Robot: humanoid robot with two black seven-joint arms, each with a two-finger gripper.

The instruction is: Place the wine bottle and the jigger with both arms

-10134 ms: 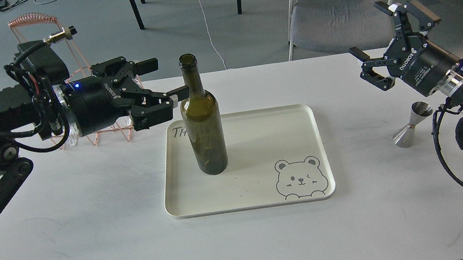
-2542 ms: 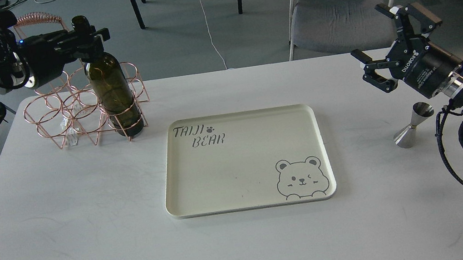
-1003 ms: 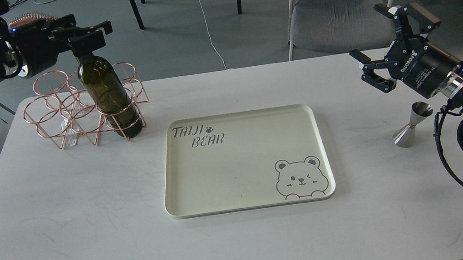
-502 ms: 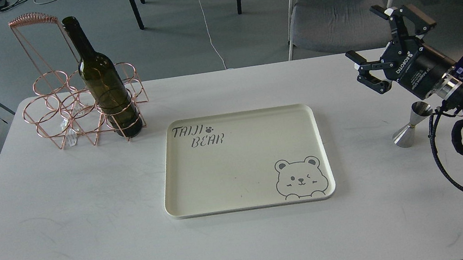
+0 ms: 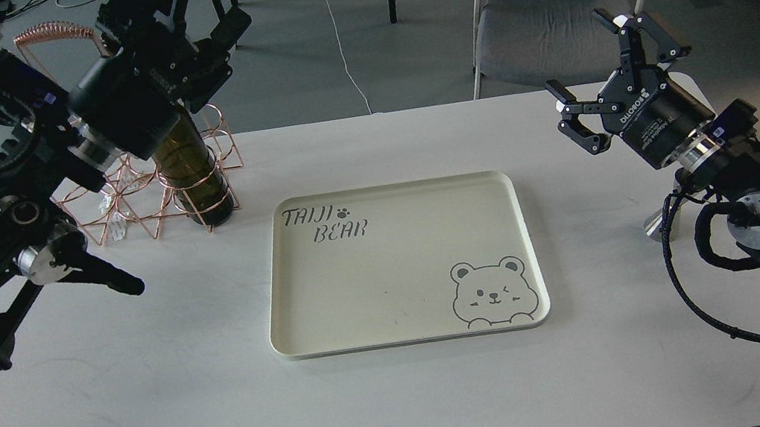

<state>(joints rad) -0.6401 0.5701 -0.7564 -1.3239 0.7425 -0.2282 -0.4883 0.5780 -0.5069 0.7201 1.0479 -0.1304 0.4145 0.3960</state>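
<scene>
The dark green wine bottle [image 5: 195, 177] stands in the front right ring of a copper wire rack [image 5: 115, 208] at the table's back left. Its neck and shoulder are hidden behind my left arm. My left gripper [image 5: 202, 6] is open and empty, raised above and just right of the bottle, not on it. My right gripper [image 5: 592, 70] is open and empty, above the table's right side. The steel jigger [image 5: 653, 227] stands on the table under my right arm. Only the edge of its base shows.
A cream tray [image 5: 363, 299] with a bear drawing and "TAIJI BEAR" lettering lies at the table's middle. A grey chair [image 5: 557, 14] stands behind the table's far right edge. Cables of my right arm [image 5: 695, 302] hang over the table's right side.
My left arm, out of view half a second ago, has come back in and now covers the bottle's neck. My right gripper has moved left and now covers most of the jigger.
</scene>
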